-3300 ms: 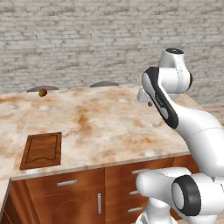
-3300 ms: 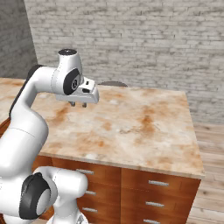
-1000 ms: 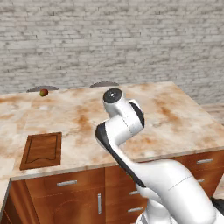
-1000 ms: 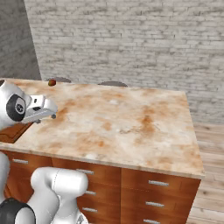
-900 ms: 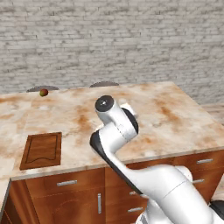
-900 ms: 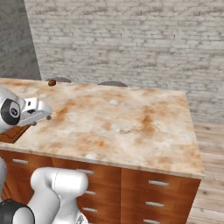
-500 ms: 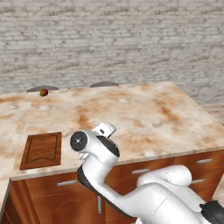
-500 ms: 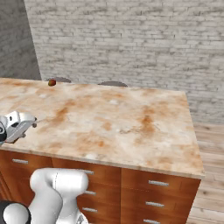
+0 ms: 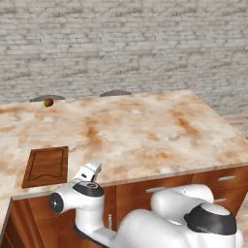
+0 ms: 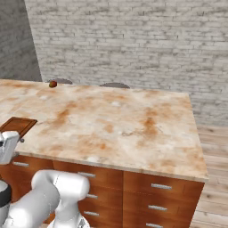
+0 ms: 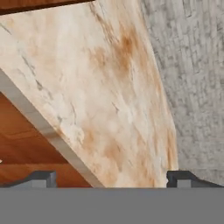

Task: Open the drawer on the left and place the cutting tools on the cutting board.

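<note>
The arm has been swung down and to the left over the last few seconds, from high above the marbled surface to a low pose at its near edge; the gripper is now held just in front of the near-left corner, beside the cutting board; in the hand view its two dark finger tips are seen wide apart with nothing between them, so it is taken to be open and empty. The drawer on the left is judged still shut; only a short silver handle under the edge is made out, and the cutting tools are presumably still inside it. The cutting board lies bare at the near-left of the surface; a small red-green fruit rests at the far left, well apart from it. The descent is read as an approach to the drawer handle; the pull is not yet begun.
</note>
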